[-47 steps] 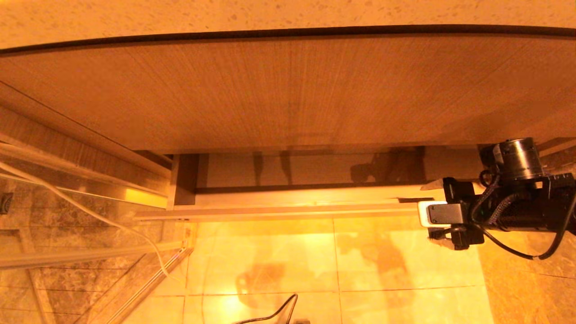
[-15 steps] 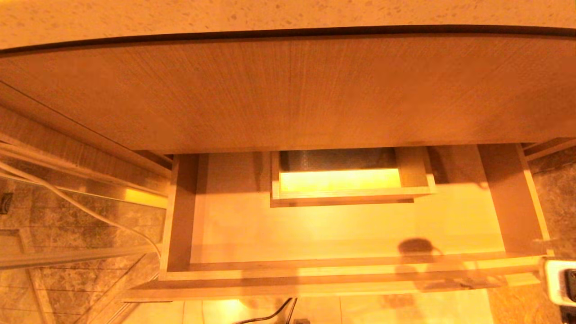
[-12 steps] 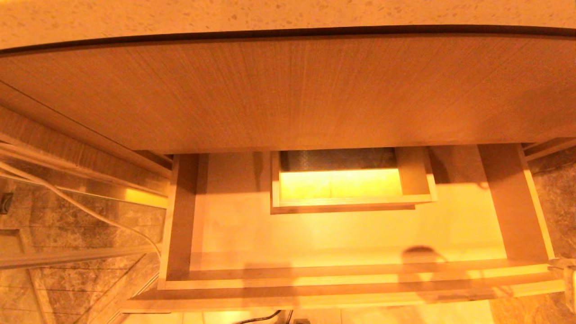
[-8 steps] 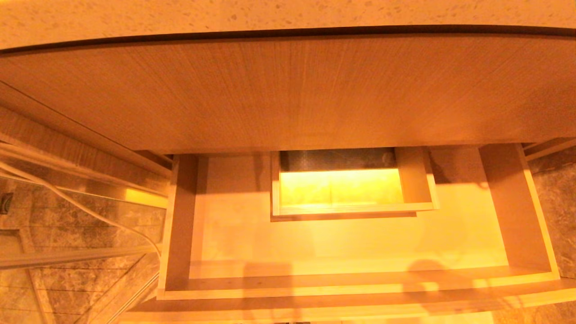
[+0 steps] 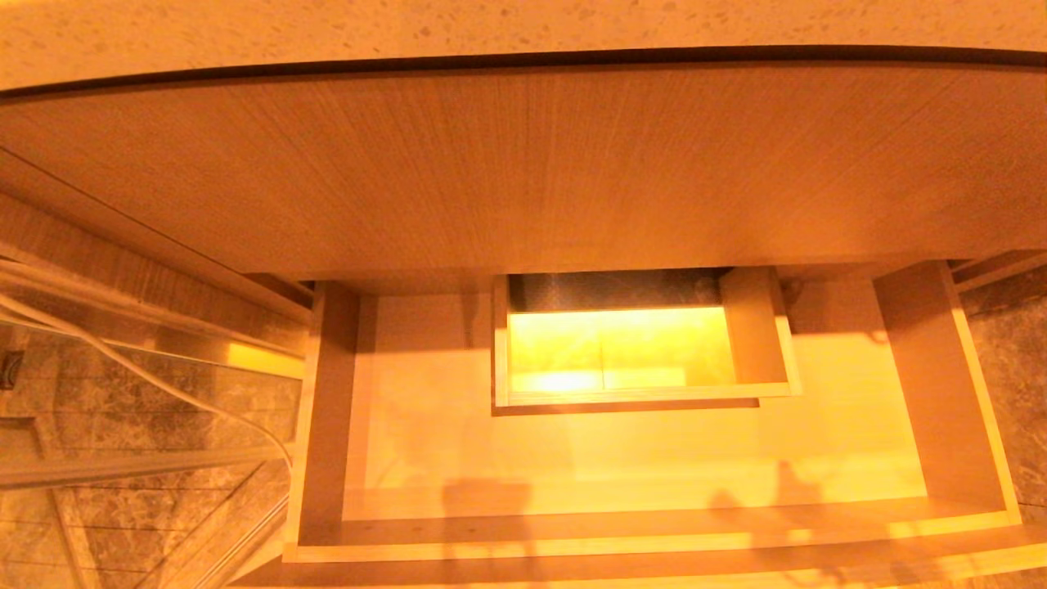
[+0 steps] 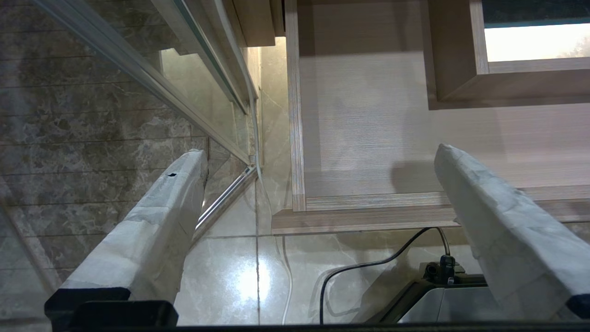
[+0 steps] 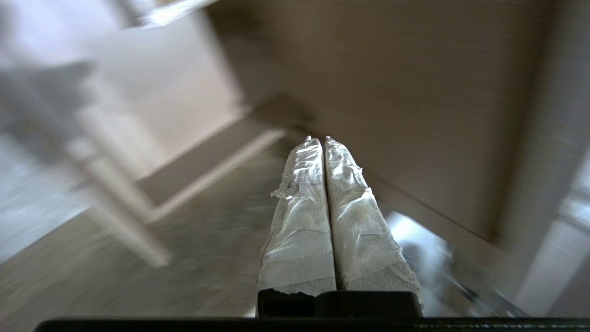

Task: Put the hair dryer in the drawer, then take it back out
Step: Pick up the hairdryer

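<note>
The left claw hangs parked with fingers spread wide above the front left corner of the drawer, which stands pulled out and holds only its boxed cut-out at mid-back. The right claw is clenched on nothing near the drawer's outer corner. I cannot see the hair dryer.

— What sort of place was it?
— A home bathroom: a wood-grain vanity under a speckled stone countertop, its drawer pulled open toward six o'clock.
— Anything else?
— Glossy marble floor tiles, and a framed glass shower screen at nine o'clock.
</note>
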Available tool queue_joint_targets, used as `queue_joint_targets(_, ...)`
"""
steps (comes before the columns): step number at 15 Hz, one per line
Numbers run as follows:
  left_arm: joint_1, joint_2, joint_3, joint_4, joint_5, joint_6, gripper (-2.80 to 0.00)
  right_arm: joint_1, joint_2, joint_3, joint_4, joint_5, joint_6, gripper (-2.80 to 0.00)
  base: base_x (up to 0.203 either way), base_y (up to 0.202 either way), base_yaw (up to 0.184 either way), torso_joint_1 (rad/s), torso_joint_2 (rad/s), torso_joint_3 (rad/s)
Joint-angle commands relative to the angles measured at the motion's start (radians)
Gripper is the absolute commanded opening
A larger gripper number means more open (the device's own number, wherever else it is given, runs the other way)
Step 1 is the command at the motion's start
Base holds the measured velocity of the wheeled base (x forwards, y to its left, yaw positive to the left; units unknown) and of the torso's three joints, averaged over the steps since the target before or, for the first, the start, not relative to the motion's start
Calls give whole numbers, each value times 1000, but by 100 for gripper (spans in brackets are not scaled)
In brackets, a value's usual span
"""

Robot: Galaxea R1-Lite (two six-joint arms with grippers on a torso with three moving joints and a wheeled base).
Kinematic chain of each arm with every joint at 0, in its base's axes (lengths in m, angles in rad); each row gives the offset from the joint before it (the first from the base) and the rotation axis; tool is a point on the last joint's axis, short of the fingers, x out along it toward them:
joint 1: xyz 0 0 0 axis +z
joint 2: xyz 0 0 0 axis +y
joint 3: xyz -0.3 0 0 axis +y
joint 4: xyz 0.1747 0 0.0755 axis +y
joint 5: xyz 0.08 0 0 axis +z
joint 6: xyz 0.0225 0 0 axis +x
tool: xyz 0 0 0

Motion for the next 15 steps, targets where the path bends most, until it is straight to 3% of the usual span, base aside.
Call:
queue_joint_targets(1,0,0,0,0,0,0,0,-60,-27,-96,1,-2,-8,-280,0,0,0,0,0,0)
queue_joint_targets(3,0,0,0,0,0,0,0,-134,-29,-198,-23,-9,-5,-280,0,0,0,0,0,0)
queue_joint_targets(10,0,0,0,0,0,0,0,-317,158,-304,-429,-19,25,-280,0,0,0,0,0,0)
queue_joint_targets(14,0,0,0,0,0,0,0,-345,288,-314,-603,-162,25,-280,0,0,0,0,0,0)
queue_joint_targets(15,0,0,0,0,0,0,0,-346,320,-319,-627,-182,23,0,0,0,0,0,0,0)
